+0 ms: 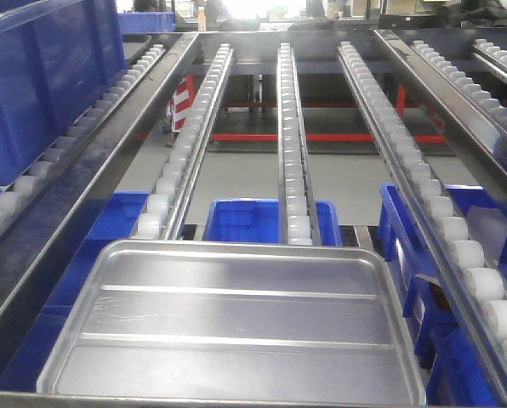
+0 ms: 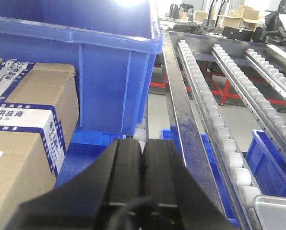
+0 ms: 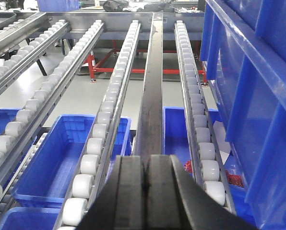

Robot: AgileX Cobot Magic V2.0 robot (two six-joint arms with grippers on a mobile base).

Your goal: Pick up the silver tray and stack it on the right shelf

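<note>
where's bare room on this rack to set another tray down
Free: the roller tracks beyond the silver tray, between the two steel side rails. Crowded: the left lane holds a big blue bin. Gaps between tracks open onto blue crates below, so a hand likely passes but nothing rests there.

Silver tray (image 1: pixel 236 331): shiny rect. metal, rounded corners, low raised rim, 2 long parallel ridges across its floor, nothing in it. Lies flat, open side up, long side across, at the near low end of the right shelf (image 1: pixel 292 127), resting on its roller tracks just behind the steel front bar (only a sliver shows at btm of front view). Shelf: long white-roller tracks in steel channels, sloping up & away, open gaps between tracks
</note>
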